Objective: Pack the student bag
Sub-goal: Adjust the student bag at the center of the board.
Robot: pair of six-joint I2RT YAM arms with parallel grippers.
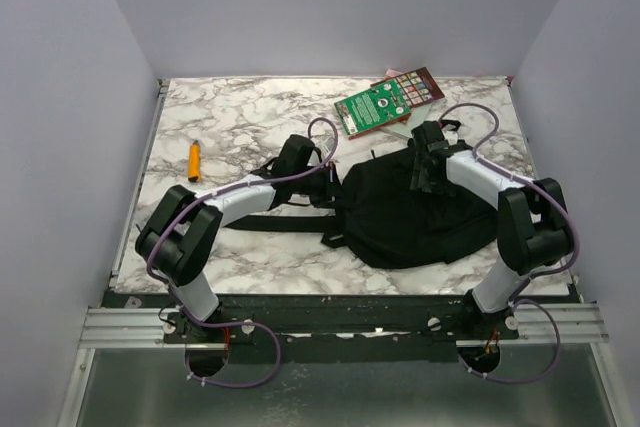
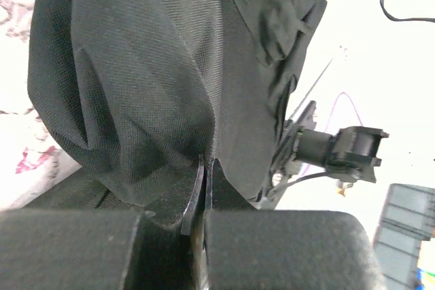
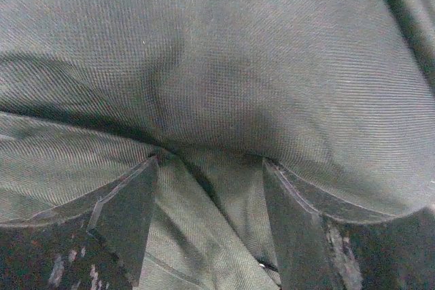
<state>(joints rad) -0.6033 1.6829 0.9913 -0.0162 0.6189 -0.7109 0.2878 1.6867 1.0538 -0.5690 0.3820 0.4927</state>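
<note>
Student bag (image 1: 415, 212) lay flat on the worktop (image 1: 230, 112), right of centre. Our left fingers (image 2: 195, 202) were pinched on a thin fold of it; our right fingers (image 3: 126, 215) stood half apart around another. Such thin cloth could slip out if we lifted.

1. Black woven fabric of the student bag (image 3: 224, 52) fills the frame from edge to edge
2. The right gripper (image 3: 211, 162) presses its two dark, scuffed fingers (image 3: 119, 219) into the cloth from the bottom edge, jaws standing apart
3. A loose fold of the bag lies between them, creased toward the left fingertip
</note>
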